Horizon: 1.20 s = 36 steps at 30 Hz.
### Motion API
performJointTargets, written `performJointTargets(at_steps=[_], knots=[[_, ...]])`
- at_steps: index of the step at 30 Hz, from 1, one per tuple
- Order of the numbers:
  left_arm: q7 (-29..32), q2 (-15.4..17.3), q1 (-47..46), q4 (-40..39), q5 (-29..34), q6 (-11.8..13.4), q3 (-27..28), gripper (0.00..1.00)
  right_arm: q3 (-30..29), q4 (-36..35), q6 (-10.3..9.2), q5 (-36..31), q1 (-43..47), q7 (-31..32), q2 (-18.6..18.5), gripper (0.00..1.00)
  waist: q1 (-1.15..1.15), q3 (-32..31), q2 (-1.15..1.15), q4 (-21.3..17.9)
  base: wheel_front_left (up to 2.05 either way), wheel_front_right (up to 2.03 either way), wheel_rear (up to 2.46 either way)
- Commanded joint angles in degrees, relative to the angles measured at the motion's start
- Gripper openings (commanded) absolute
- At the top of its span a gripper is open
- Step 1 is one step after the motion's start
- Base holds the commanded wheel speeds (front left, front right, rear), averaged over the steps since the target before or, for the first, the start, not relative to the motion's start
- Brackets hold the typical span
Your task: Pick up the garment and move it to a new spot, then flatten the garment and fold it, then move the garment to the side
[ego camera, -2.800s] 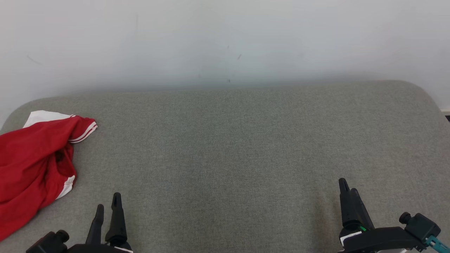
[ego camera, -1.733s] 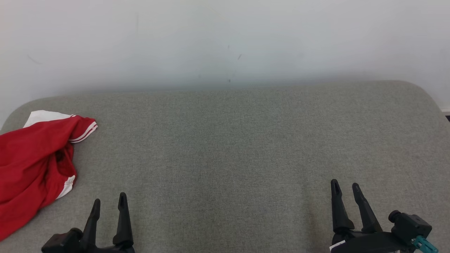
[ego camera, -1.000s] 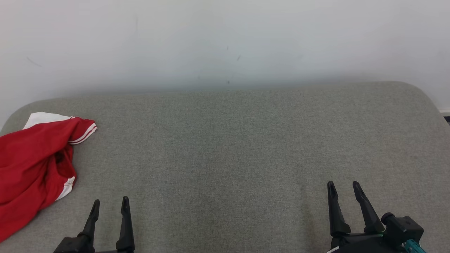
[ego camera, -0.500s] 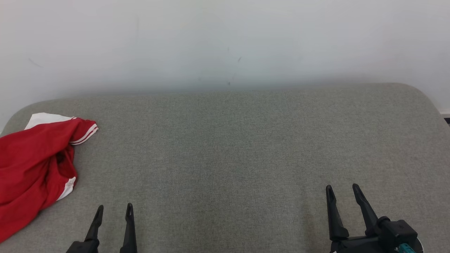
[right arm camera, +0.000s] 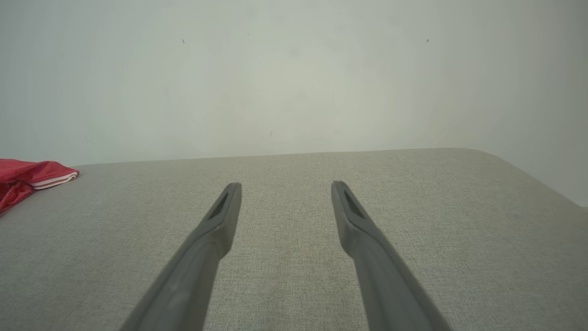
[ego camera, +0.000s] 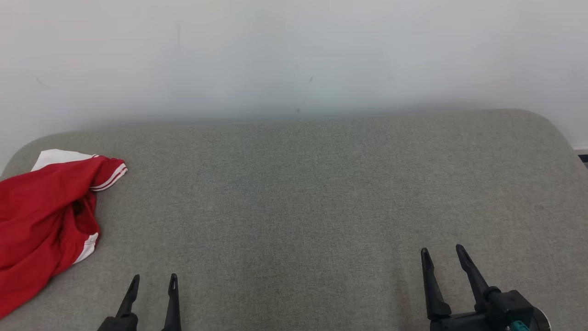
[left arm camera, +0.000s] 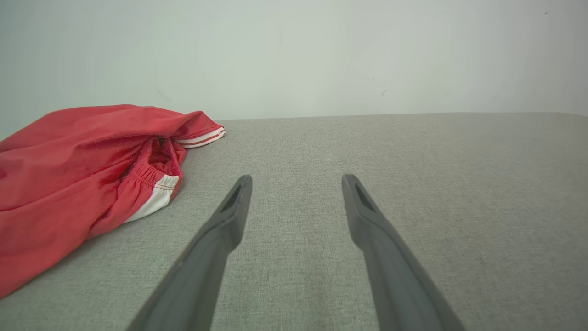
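A crumpled red garment (ego camera: 41, 220) with white trim lies at the far left of the grey fabric surface (ego camera: 298, 193), partly cut off by the head view's edge. It also lies at the left in the left wrist view, garment (left arm camera: 78, 170), and as a small red patch in the right wrist view, garment (right arm camera: 27, 177). My left gripper (ego camera: 154, 279) stands open at the lower left, to the right of the garment and apart from it. At the lower right my right gripper (ego camera: 441, 253) is open too, with nothing between its fingers.
A plain pale wall (ego camera: 294, 55) rises directly behind the surface. The surface has rounded far corners, and its right edge (ego camera: 567, 138) drops off near a dark strip of floor.
Both grippers have slid down toward the bottom edge of the head view, staying open. The garment has not moved.
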Motion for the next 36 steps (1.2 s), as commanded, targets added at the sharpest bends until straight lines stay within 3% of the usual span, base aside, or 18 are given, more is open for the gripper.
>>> performJointTargets(at_steps=[1,20,36], knots=[[-0.2,-0.1,-0.6,0.3,0.1,-0.2,0.1,1.00,0.0,0.3,-0.12,-0.2,-0.4,-0.1,0.0,1.00,0.00,-0.1,0.00,0.0,0.00,0.00,0.00],[-0.2,-0.5,0.4,2.5,-2.6,2.6,1.8,1.00,-1.0,1.8,-0.12,0.5,-0.6,-0.1,0.0,1.00,0.00,-0.8,0.00,0.5,0.00,0.00,0.00],[-0.2,0.1,-0.4,2.3,-1.7,1.9,0.0,1.00,-0.8,4.4,-0.12,0.1,-1.1,-0.1,0.0,1.00,0.00,-1.3,0.00,0.3,0.00,0.00,0.00]])
